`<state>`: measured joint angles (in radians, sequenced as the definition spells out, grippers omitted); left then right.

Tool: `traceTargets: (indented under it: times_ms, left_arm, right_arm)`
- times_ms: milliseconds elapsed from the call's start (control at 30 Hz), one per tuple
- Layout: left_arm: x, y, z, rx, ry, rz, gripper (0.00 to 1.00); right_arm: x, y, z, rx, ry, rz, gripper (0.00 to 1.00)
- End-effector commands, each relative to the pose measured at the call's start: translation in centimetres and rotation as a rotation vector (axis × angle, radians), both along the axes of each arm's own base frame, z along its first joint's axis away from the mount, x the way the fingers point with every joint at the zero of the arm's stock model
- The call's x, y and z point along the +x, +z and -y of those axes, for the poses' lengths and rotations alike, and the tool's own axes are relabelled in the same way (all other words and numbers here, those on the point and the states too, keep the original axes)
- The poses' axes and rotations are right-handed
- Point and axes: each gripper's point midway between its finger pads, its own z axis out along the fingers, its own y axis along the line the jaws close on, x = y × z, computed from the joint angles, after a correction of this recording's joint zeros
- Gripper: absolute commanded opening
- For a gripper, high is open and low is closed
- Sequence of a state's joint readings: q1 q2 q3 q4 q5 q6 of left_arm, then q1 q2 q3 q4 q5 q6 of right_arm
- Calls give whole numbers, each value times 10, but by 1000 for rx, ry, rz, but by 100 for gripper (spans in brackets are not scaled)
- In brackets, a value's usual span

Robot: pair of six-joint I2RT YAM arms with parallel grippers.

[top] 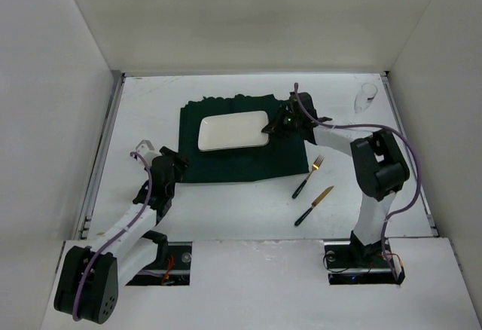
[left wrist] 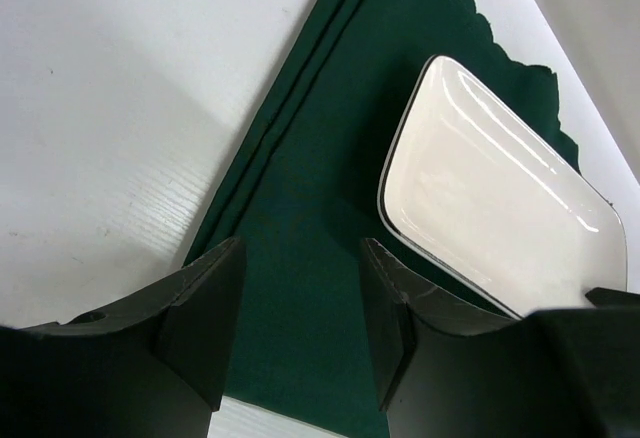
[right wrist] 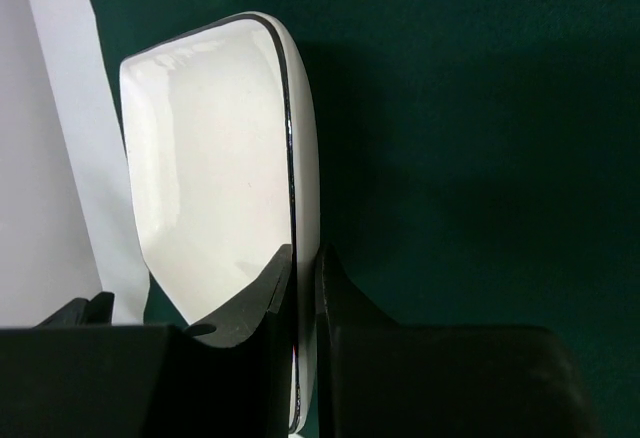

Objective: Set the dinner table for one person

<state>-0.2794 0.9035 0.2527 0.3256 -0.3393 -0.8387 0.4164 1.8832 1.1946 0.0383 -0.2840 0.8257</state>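
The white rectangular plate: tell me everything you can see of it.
The white rectangular plate is glossy and ceramic-looking, shallow, with rounded corners and a thin dark line along its rim. It is empty. It lies long side across on the dark green cloth placemat, toward the cloth's far half. The right gripper pinches its right-hand rim, one finger inside and one outside. Nothing else touches it.

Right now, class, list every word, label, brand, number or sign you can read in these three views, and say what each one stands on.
None: no view shows readable text.
The white plate, green placemat, fork, knife and glass carry no markings.
The dinner table is plain white.
The left tool and the right tool, shut on the plate, show no label.
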Motion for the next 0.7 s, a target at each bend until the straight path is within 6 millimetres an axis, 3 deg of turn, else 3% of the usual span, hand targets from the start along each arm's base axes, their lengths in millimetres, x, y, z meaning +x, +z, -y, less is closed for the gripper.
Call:
traceTargets:
  times_ms: [0,433,667]
  left_arm:
    - [4,4,2,-6,-6,30,46]
    - [5,1,5,-12,-10,23,47]
    - [4,0,8,-18,-16,23,47]
  right_arm:
    - [36,90,-23,185,69,240,4]
    - [44,19,-7,30,57,66,11]
    - [48,9,17,-124,-14,61,38]
